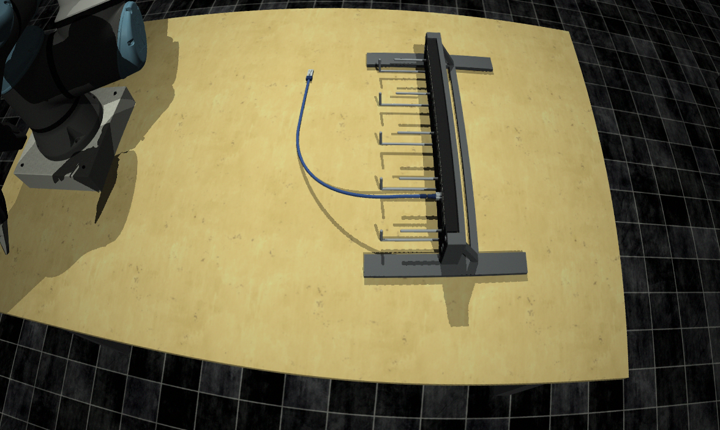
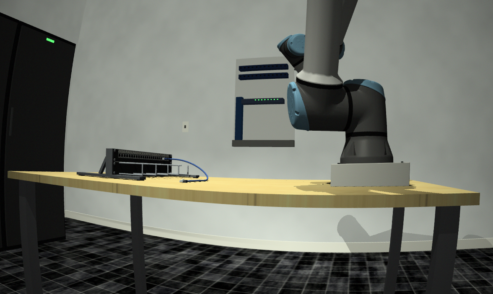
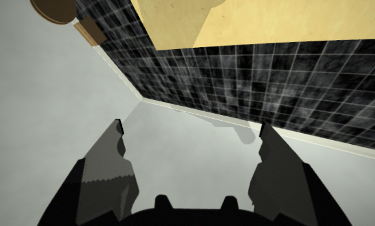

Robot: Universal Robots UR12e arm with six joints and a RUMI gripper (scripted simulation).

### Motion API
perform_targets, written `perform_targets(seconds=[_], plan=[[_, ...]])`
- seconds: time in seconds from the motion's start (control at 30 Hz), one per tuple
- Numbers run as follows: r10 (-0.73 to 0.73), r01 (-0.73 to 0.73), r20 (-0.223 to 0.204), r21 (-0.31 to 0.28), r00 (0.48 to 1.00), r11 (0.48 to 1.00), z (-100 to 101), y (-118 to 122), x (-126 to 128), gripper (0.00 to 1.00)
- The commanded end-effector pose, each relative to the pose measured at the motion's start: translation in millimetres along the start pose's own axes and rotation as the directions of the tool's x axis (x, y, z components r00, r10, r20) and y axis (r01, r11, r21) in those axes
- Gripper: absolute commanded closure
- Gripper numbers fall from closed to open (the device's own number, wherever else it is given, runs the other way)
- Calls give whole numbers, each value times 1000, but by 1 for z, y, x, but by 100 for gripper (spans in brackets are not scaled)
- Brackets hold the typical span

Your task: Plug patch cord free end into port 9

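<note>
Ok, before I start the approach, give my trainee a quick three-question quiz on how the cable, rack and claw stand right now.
1. True or false: the claw is shut on the free plug.
2. Where does the free plug lie: A) on the table, in front of the rack; B) in a port; C) on the floor?
3. Fill in: the blue patch cord runs in a curve from the table up to the rack's ____ panel.

Key: 1 false, the claw is wide open with nothing between its fingers; 2 A; 3 port.
</note>
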State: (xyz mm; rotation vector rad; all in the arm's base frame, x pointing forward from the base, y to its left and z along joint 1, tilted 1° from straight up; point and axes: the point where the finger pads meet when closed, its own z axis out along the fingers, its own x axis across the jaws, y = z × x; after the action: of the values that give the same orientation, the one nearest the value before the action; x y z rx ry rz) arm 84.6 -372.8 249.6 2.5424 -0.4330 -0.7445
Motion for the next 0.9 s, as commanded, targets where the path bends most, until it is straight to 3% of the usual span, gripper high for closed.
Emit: perform_targets(seconds=[0.0, 0.63, 0.87], plan=[[1, -1, 0, -1, 1000, 1000, 0, 1, 0, 0], [1, -1, -1, -1, 1000, 1000, -1, 1, 0, 0], [1, -1, -24, 0, 1000, 1000, -5, -3, 14, 0]])
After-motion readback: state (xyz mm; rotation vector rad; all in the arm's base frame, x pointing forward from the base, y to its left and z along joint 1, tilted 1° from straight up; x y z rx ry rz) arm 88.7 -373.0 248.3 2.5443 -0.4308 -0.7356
